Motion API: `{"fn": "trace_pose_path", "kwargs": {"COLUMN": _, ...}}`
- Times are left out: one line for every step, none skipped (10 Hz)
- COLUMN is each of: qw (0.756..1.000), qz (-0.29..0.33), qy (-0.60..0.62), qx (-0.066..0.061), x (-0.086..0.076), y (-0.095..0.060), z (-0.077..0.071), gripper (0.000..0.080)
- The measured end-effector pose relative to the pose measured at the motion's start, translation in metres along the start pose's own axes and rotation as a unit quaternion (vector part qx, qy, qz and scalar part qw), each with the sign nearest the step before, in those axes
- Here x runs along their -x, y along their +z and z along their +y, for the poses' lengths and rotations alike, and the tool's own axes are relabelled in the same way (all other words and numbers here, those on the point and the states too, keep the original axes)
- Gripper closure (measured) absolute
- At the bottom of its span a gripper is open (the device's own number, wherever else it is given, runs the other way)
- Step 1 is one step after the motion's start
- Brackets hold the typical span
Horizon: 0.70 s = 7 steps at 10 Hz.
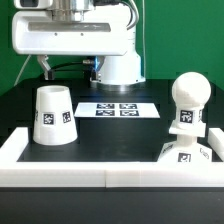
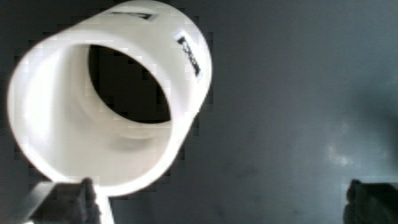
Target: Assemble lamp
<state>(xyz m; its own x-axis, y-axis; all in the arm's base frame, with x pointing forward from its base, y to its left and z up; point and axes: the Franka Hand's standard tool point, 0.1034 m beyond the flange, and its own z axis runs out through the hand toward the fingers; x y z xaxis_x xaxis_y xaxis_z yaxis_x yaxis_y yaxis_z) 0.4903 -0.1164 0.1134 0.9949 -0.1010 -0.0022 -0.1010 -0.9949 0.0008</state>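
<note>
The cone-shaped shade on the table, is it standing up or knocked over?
Standing upright. The shade rests on its wide end on the black table, narrow end up, apart from the bulb mounted on the base.

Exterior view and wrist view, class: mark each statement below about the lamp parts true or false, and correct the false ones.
1. The bulb stands upright on the base. True.
2. The shade lies tipped on its side. False: in the exterior view it stands upright, wide end down.
3. The marker board lies between the shade and the bulb. True.
4. The end effector grips the bulb. False: in the wrist view its fingers are spread and hold nothing.
5. The shade sits on the bulb. False: it stands apart, at the exterior view's left.
</note>
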Motion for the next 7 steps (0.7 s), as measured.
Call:
{"fn": "trace_pose_path", "kwargs": {"qw": 1.000, "qz": -0.001, "qy": -0.001, "qx": 0.002, "x": 0.000, "y": 0.006, "z": 0.000, "gripper": 0.0100}}
{"fn": "trace_pose_path", "kwargs": {"qw": 1.000, "qz": -0.002, "qy": -0.002, "qx": 0.004, "x": 0.001, "y": 0.012, "z": 0.000, "gripper": 0.0100}}
{"fn": "trace_pose_path", "kwargs": {"qw": 1.000, "qz": -0.002, "qy": -0.003, "qx": 0.006, "x": 0.002, "y": 0.017, "z": 0.002, "gripper": 0.0100}}
{"fn": "trace_pose_path", "kwargs": {"qw": 1.000, "qz": -0.001, "qy": -0.005, "qx": 0.009, "x": 0.004, "y": 0.023, "z": 0.003, "gripper": 0.0100}}
{"fn": "trace_pose_path", "kwargs": {"qw": 1.000, "qz": -0.003, "qy": -0.006, "qx": 0.010, "x": 0.008, "y": 0.028, "z": 0.004, "gripper": 0.0100}}
{"fn": "trace_pose_path", "kwargs": {"qw": 1.000, "qz": -0.006, "qy": -0.007, "qx": 0.010, "x": 0.010, "y": 0.031, "z": 0.005, "gripper": 0.0100}}
{"fn": "trace_pose_path", "kwargs": {"qw": 1.000, "qz": -0.008, "qy": -0.007, "qx": 0.011, "x": 0.011, "y": 0.034, "z": 0.005, "gripper": 0.0100}}
